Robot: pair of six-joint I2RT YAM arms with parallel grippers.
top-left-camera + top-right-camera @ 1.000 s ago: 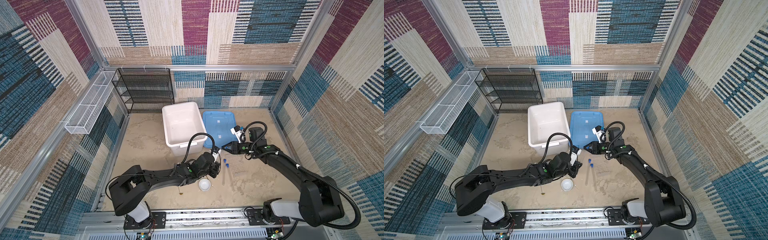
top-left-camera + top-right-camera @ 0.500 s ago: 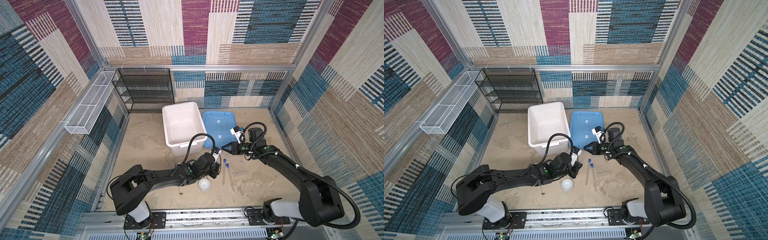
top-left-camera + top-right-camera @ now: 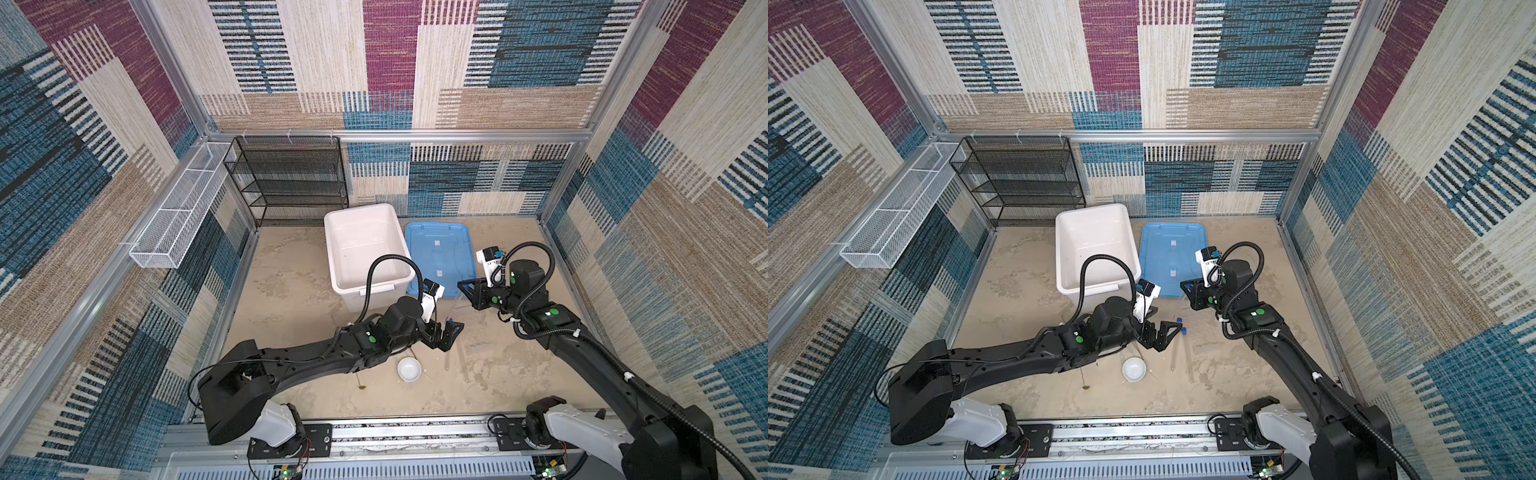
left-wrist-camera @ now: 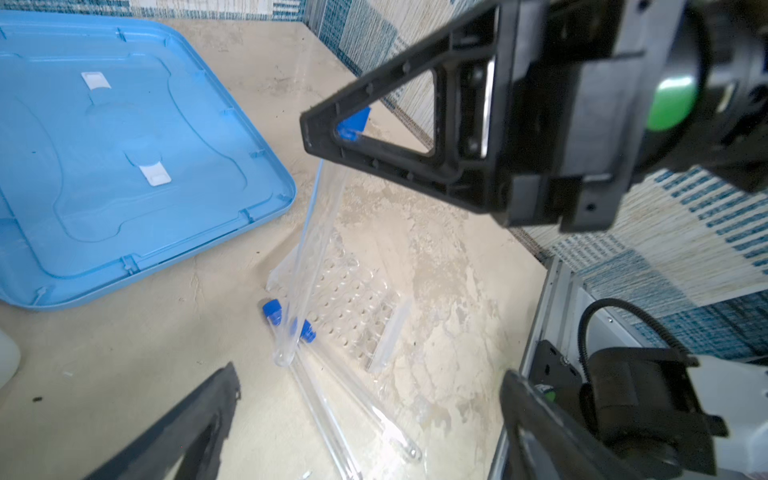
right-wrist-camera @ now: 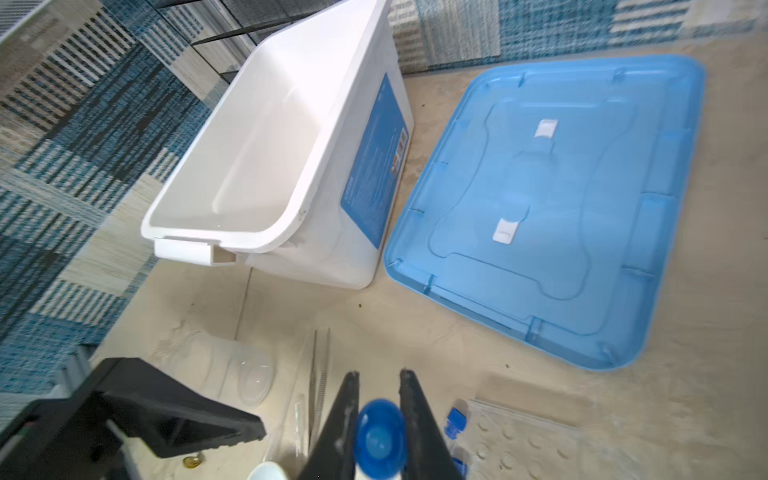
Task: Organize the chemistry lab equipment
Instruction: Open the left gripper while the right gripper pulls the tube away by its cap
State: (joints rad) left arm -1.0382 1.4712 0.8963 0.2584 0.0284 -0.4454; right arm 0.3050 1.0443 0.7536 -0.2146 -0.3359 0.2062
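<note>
My right gripper point(image 5: 376, 374) is shut on the blue cap of a clear test tube point(image 4: 311, 249). The tube hangs slanted down from it, with its round end just above the table. In the left wrist view the right gripper point(image 4: 316, 133) sits above the left gripper point(image 4: 372, 374), which is open and holds nothing. Two more blue-capped tubes point(image 4: 332, 399) lie side by side under the left gripper point(image 3: 444, 334). Near the front of the table lie a small white dish point(image 3: 409, 369) and a thin brown-tipped rod point(image 3: 360, 376). Metal tweezers point(image 5: 320, 374), a clear beaker point(image 5: 245, 374) on its side and a dropper point(image 5: 299, 415) lie by the left arm.
A clear plastic rack with holes point(image 4: 353, 307) lies flat beside the tubes. The white box point(image 3: 365, 245) stands at the back with its blue lid point(image 3: 440, 257) flat on its right. A black mesh shelf point(image 3: 291, 178) stands at the back wall. A white wire basket point(image 3: 178, 216) hangs on the left wall.
My left gripper's jaws have spread wide apart. The right gripper has tightened on the tube's cap. Both arms have risen a little.
</note>
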